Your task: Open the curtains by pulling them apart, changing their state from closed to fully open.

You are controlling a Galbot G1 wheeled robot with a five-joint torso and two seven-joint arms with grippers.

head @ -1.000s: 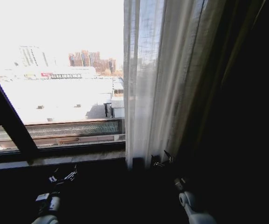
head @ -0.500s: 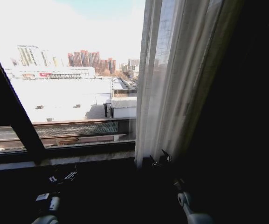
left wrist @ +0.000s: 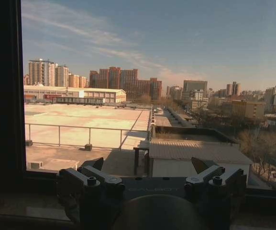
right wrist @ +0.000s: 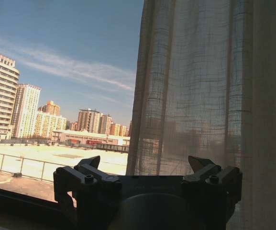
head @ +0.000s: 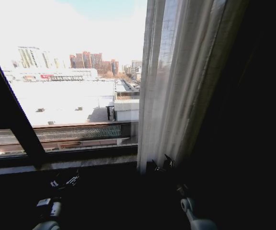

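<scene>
At sill level, your right gripper (head: 160, 165) gapes beside sheer white pleated curtains (head: 176, 81), gripping nothing; careless sweep snags fabric. Left gripper (head: 65, 181) parked, jaws apart.

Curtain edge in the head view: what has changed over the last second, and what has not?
The window frame shifted in the head view, so the camera moved. Against the buildings outside, the curtain edge went right, uncovering more window; most of that came in the first half second. The right gripper, open at the curtain's hem, holds nothing. The left gripper stayed low below the sill, open.
</scene>
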